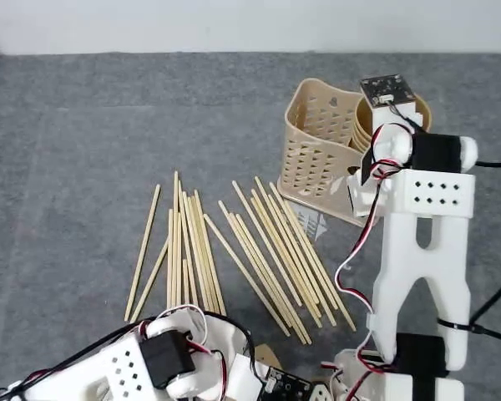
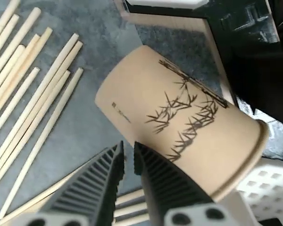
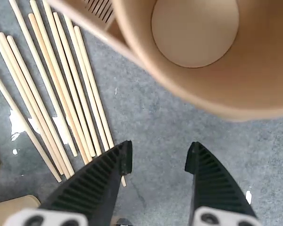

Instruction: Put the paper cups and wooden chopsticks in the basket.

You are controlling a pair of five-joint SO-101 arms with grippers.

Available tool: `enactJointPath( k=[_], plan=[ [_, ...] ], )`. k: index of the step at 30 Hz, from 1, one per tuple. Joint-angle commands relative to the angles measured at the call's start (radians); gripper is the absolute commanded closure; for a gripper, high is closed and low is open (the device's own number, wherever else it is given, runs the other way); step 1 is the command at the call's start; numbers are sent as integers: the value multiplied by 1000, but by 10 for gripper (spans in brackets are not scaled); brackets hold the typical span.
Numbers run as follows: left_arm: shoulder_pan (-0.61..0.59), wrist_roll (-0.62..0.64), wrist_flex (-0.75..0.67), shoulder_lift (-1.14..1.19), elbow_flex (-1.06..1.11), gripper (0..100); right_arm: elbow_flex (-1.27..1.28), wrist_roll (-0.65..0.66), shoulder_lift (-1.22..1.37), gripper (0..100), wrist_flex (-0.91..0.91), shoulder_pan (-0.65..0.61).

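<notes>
- Here, my left gripper: jaws nearly closed, empty, beside a toppled paper cup.
- My right gripper is part open, empty, by the basket of nested cups.
- Wooden chopsticks lie on the table.

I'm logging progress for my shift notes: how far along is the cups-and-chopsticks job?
Done: stacked paper cups sit in the basket, the open right gripper above them. In hand: nothing gripped; the left gripper is beside a cup lying on its side. Left: that cup and all the chopsticks on the table.
</notes>
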Motion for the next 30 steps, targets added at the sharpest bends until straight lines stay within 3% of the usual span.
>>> enactJointPath(
  k=[1, 8, 30],
  plan=[
    [5, 3, -17, 9, -5, 963, -54, 0, -53, 783, 7, 7],
    [-52, 2, -41, 9, -1, 963, -49, -5, -53, 783, 7, -22],
    [-947, -44, -351, 0, 44, 968, -49, -6, -62, 786, 42, -67]
  ],
)
